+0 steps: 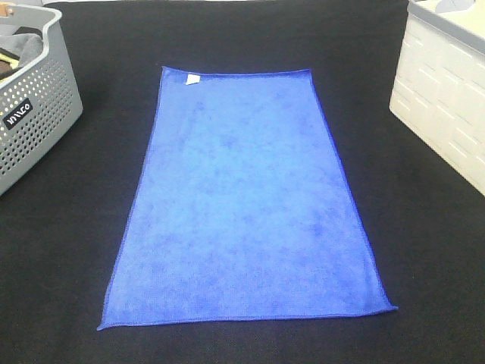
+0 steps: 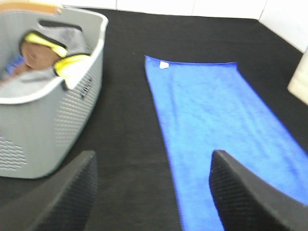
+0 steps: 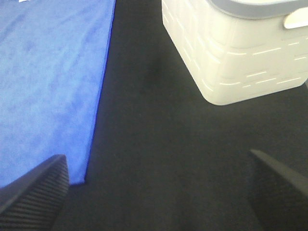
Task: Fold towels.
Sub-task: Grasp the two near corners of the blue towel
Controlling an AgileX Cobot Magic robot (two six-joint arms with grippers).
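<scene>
towel [image 1: 242, 205] between grey basket [image 1: 45, 106], white bin [image 1: 447, 106]; left gripper [image 2: 153, 161], right gripper [image 3: 156, 159] agape, empty

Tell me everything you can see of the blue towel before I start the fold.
The blue towel is a royal-blue rectangle of fuzzy, microfibre-like cloth with a stitched blue hem and a small white tag at its far left corner. It lies unfolded and flat on the black tabletop, its length running away from the high camera, with nothing on it.
</scene>
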